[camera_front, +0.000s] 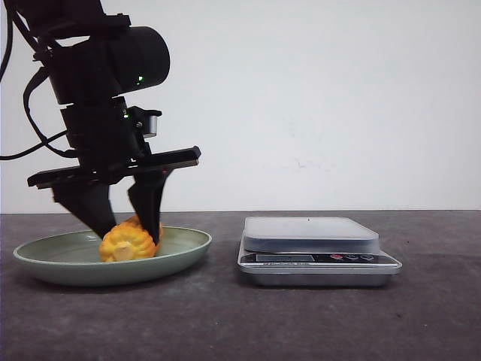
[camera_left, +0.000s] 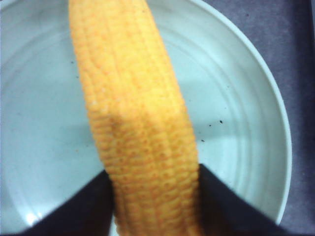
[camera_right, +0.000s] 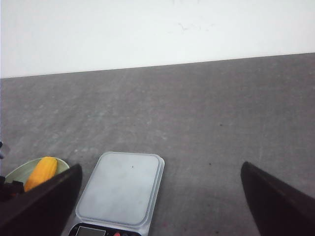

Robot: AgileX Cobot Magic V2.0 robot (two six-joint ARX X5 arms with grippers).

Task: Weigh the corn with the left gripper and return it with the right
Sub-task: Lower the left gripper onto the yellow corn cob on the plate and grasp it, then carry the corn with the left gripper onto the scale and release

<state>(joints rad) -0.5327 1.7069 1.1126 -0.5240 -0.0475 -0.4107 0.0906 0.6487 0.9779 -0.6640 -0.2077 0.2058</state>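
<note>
Yellow corn (camera_front: 128, 242) lies in the green plate (camera_front: 184, 252) on the robot's left, and the left gripper (camera_front: 126, 226) is down over it with a finger on each side. From the left wrist view both dark fingers (camera_left: 78, 209) press against the cob's flanks, so I'd call it pinched, though the cob looks to be resting on the plate, not yet lifted. That puts the job at its very start, I'd judge: the carry to the scale (camera_front: 316, 242), the weighing and the return by the other arm are all left to do.

The scale sits just beside the plate on the dark tabletop (camera_front: 240, 323), its platform bare. The plate's rim is low (a small rise should clear it), and the scale's top stands a bit higher. The right gripper (camera_right: 160, 206) hangs spread wide, well above and in front of the scale, holding nothing. Bare tabletop stretches to the scale's right.
</note>
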